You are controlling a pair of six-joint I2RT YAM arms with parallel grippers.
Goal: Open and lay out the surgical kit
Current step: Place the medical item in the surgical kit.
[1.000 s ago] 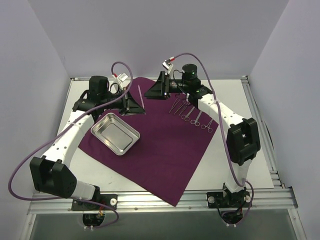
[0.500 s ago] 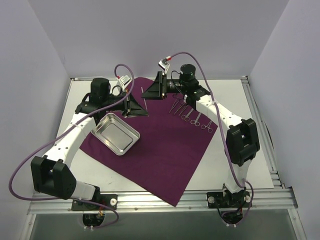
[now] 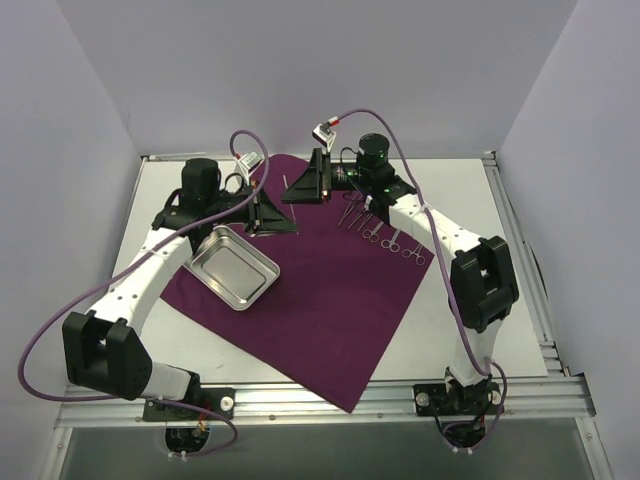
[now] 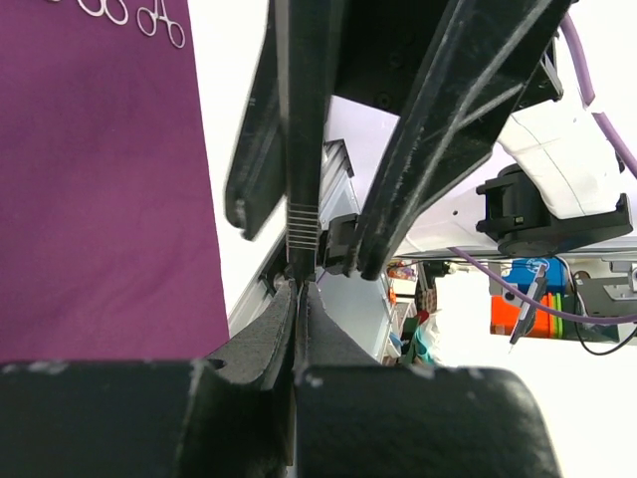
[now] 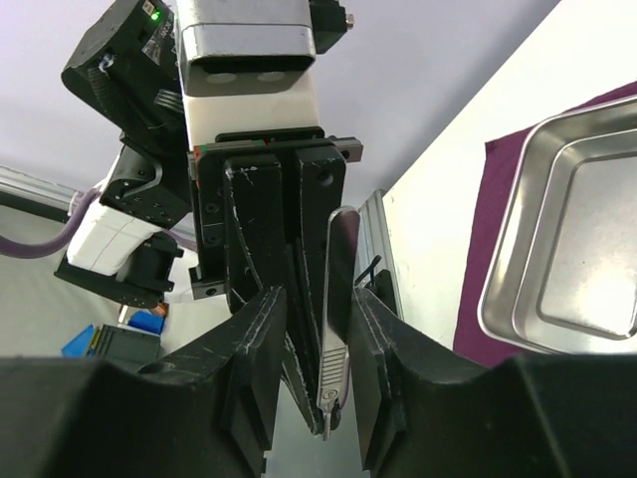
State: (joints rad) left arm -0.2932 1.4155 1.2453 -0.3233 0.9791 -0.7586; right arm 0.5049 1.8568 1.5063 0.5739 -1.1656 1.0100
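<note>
The magenta-purple cloth lies spread open on the table. The steel tray sits on its left part. Several ring-handled instruments lie in a row on its right part. My left gripper is shut on a thin flat steel handle and holds it up above the cloth's far edge. In the left wrist view its jaws pinch the handle. My right gripper is open, its fingers on either side of the handle, not touching it.
The right gripper's fingers fill the left wrist view, and the left gripper's body fills the right wrist view. The aluminium frame rail runs along the near edge. White walls enclose the table.
My left gripper has carried the steel handle only slightly to the right. My right gripper has moved left and now straddles the handle. The tray, cloth and ring instruments have not moved.
</note>
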